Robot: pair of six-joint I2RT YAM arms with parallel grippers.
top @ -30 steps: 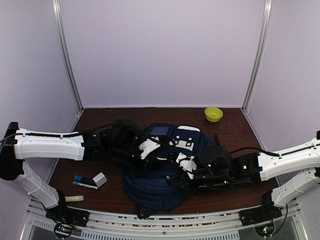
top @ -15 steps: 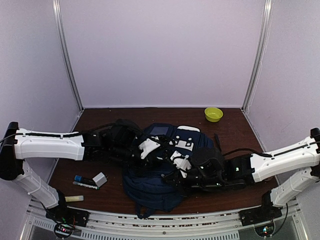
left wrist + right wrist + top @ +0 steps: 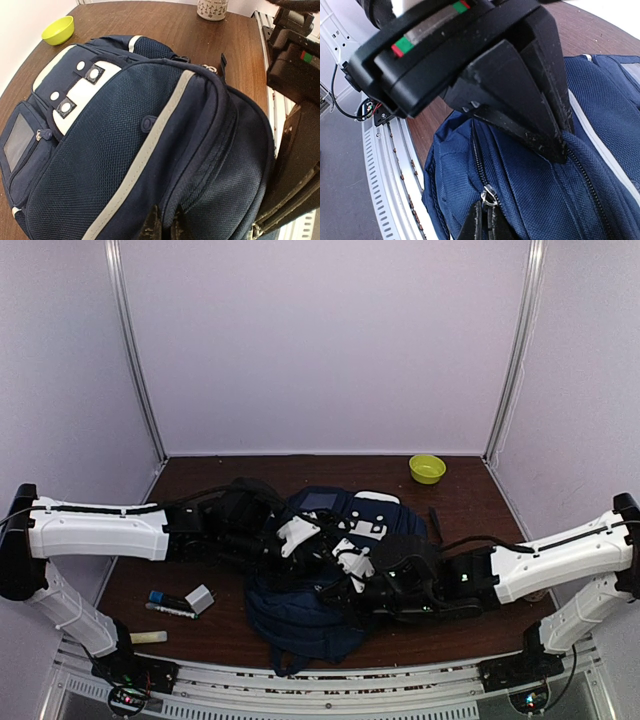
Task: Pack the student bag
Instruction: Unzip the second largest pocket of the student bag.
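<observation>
Centrally, one student bag (image 3: 300, 615), left hand (image 3: 162, 226) and right hand (image 3: 484, 220) each pinching it, one green bowl (image 3: 427, 468)

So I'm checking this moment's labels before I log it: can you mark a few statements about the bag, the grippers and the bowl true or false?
1. The student bag lies on the table between the two arms. True.
2. The right gripper is shut on the bag's zipper pull. True.
3. The left gripper hangs wide open above the bag. False: it is shut, pinching the bag's fabric beside a zipper seam.
4. The green bowl sits inside the bag. False: it stands on the table near the far right corner, apart from the bag.
</observation>
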